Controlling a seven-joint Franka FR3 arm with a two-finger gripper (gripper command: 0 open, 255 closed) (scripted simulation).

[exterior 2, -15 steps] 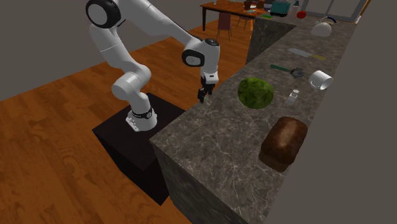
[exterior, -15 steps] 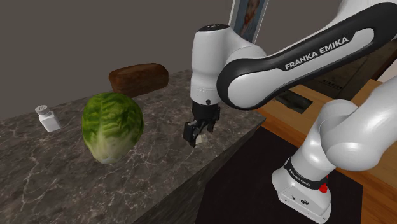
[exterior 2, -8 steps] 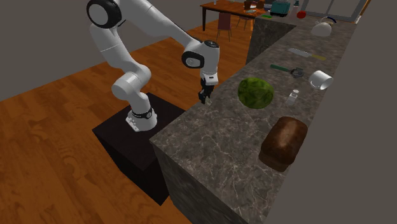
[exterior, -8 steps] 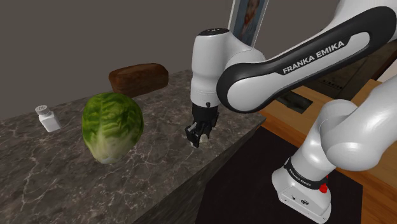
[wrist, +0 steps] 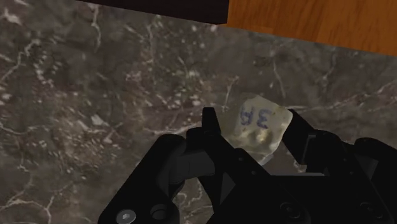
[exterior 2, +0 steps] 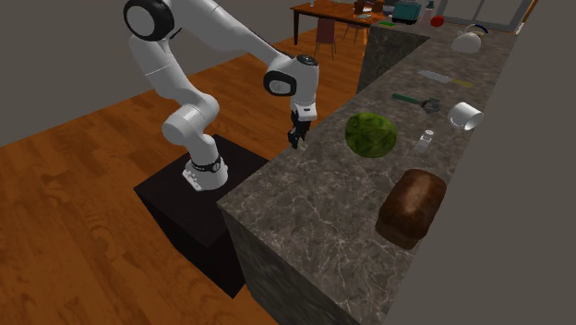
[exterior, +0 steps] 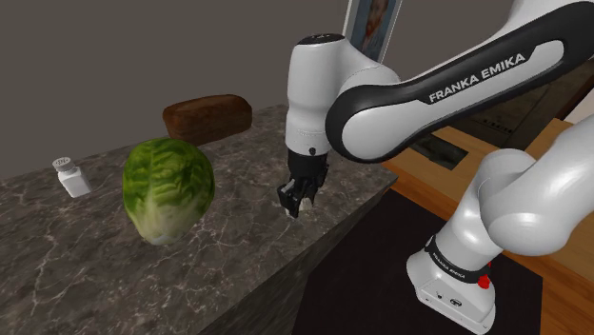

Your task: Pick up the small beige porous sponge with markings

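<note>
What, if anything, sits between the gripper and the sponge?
Nothing visible. The beige sponge sits between the gripper fingers, which clasp its sides, above the marble counter. The lettuce stands well aside.

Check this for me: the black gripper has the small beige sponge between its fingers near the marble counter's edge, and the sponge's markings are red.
One detail is wrong. The markings on the sponge are bluish, not red, as the wrist view shows. The rest stands: the gripper has the small beige sponge between its fingers near the edge of the marble counter.
</note>
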